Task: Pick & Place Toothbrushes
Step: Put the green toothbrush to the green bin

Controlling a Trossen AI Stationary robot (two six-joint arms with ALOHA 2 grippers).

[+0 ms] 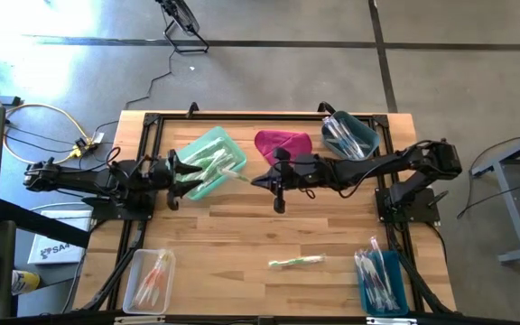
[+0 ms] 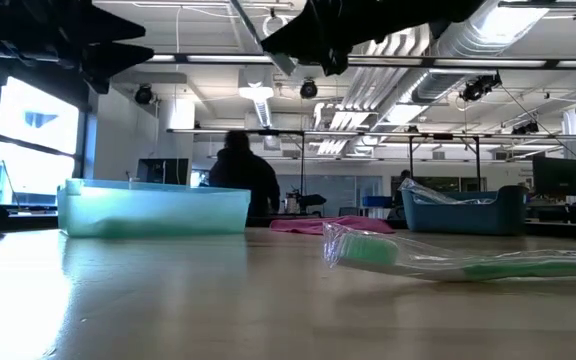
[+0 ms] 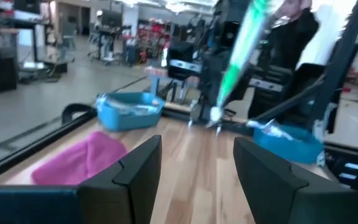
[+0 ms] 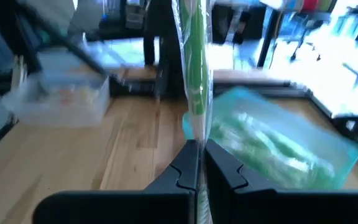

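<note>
Between the right gripper (image 4: pixel 197 163) fingers, a green toothbrush (image 4: pixel 194 74), pinched

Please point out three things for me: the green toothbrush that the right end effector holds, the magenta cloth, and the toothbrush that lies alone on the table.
held green toothbrush (image 4: pixel 195 74), right wrist view, on the wrapped handle.
magenta cloth (image 1: pixel 283 142), high view, on its middle.
lone toothbrush (image 1: pixel 294 262), high view, on its handle.

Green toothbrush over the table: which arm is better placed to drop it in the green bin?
Right, probably. The right gripper is shut on the green toothbrush, near the green bin. The left gripper is open and empty.
</note>
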